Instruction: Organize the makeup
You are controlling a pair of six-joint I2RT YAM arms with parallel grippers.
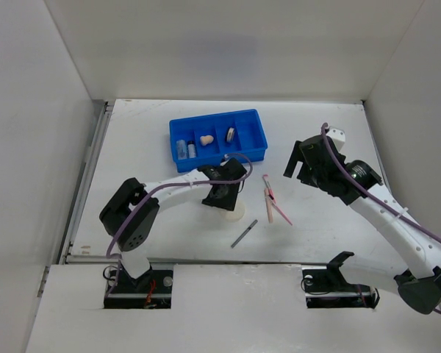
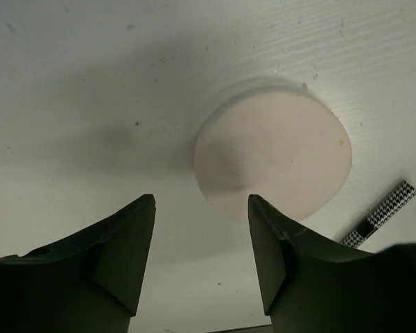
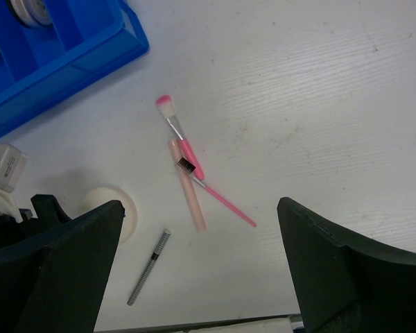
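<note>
The blue tray [image 1: 213, 118] sits at the back of the white surface [image 1: 132, 147], and part of the job is done. Going from its left end, two clear vials [image 1: 186, 149] share the first slot, the beige sponge [image 1: 206, 140] sits in the next one, and the small white jar [image 1: 231, 134] is in the third. The last slot on the right looks bare.

In front of the tray, the left hand [image 2: 200, 205] hangs low over the cream puff [image 2: 274, 152]. Its two fingers are apart and there is nothing between them. The puff lies flat on the surface, just past the fingertips and a little to one side, so it is not picked up yet. I think this is the step going on now – getting the puff.

A bit to the right, and nearer the robot, the dark pencil [image 1: 244, 233] lies on the surface by itself. Past that are the pink tools [image 3: 187, 159] – a little brush, a thin wand and a pale stick. They lie across each other in a small pile, so they may be hard to lift one at a time.

The right hand [image 1: 300, 170] is up in the air on the right with its fingers spread wide, and it holds nothing.

So three kinds of makeup are put away. The puff, the pencil and the pink tools are left to do.
</note>
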